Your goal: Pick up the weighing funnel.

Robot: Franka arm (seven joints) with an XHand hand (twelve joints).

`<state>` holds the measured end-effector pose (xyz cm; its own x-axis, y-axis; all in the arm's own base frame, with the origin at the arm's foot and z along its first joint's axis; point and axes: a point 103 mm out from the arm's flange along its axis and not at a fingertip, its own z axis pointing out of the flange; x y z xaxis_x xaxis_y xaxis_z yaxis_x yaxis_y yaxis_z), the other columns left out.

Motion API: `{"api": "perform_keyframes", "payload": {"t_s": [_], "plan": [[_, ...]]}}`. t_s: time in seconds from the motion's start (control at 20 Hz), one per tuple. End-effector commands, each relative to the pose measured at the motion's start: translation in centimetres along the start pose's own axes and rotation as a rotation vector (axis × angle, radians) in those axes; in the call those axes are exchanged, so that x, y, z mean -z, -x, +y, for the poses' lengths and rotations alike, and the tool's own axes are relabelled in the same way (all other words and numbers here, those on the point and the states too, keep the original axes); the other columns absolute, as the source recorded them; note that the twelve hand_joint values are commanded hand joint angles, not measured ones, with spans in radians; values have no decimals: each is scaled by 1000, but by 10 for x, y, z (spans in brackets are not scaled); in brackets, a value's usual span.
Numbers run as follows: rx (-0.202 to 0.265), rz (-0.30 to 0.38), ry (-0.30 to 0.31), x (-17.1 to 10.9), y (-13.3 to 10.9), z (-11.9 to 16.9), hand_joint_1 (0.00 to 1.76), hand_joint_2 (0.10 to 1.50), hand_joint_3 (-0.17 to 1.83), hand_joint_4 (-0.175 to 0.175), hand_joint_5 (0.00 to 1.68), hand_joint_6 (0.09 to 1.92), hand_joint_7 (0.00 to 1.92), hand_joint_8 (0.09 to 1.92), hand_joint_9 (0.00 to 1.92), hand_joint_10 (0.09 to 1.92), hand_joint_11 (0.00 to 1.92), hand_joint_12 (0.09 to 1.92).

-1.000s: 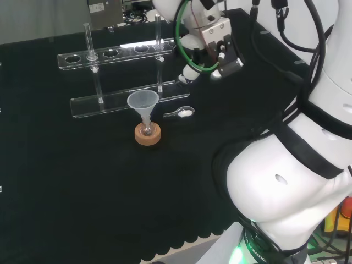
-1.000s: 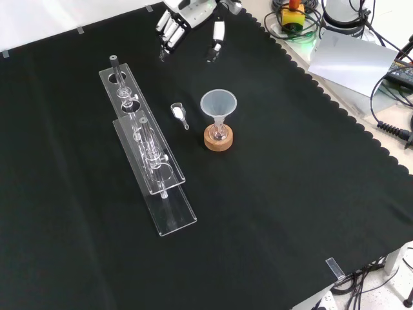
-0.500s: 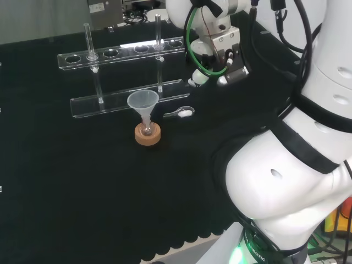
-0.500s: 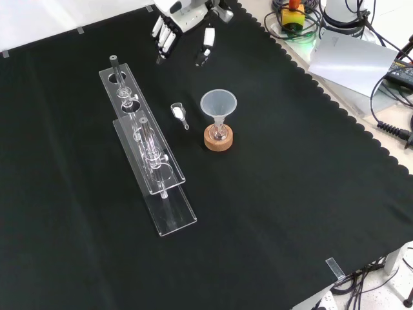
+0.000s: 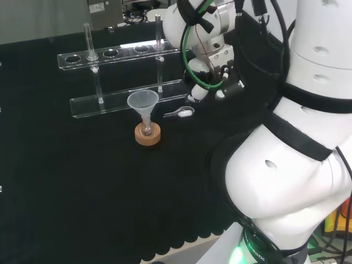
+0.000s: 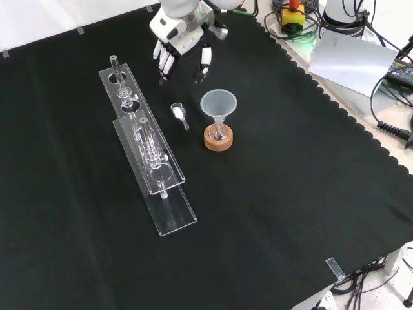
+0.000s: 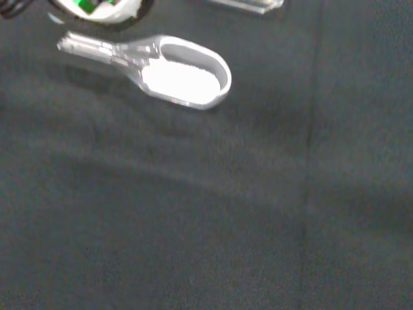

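Since the earlier frames the hand (image 6: 182, 46) was moved down from the top edge of the front view toward centre frame, and in the head view the arm's links were swung further over the upper right. The weighing funnel (image 6: 179, 113) was not shifted.

In the front view the hand was seen in the upper middle, with its fingers (image 6: 164, 64) straight and pointing down at the table (image 6: 290, 213). The thumb (image 6: 201, 64) was set apart from them, and nothing was held. The hand was hung above the cloth, near the weighing funnel but apart from it.

The weighing funnel was left lying flat on the black cloth, just below the hand in the front view. It was placed between the clear rack (image 6: 147, 158) on its left and the funnel (image 6: 218, 103) on its right, touching neither. In the wrist view its scoop (image 7: 184, 77) was seen filled with something white, and its stem (image 7: 90, 48) was laid along the cloth.

The funnel was stood mouth up, with its stem in a small flask on the cork ring (image 6: 218, 138). In the head view the weighing funnel (image 5: 181, 113) was seen right of the funnel, centre frame.
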<state>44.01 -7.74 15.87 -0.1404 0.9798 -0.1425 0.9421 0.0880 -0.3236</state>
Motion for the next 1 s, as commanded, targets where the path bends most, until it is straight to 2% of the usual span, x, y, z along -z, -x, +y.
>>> {"api": "perform_keyframes", "payload": {"t_s": [0.05,0.4,0.7,1.0], "plan": [[22,-12,-18,-24,0,31,808,702,525,-53,627,218,631,709,923,459,659,1175],[46,-4,-25,-40,-8,47,828,679,551,-55,580,370,628,743,915,480,657,1180],[33,-6,-5,-49,-12,52,841,669,562,-54,565,490,641,748,920,486,661,1182],[28,-2,-11,-56,-13,55,855,661,568,-57,571,568,654,752,931,485,670,1171]]}}
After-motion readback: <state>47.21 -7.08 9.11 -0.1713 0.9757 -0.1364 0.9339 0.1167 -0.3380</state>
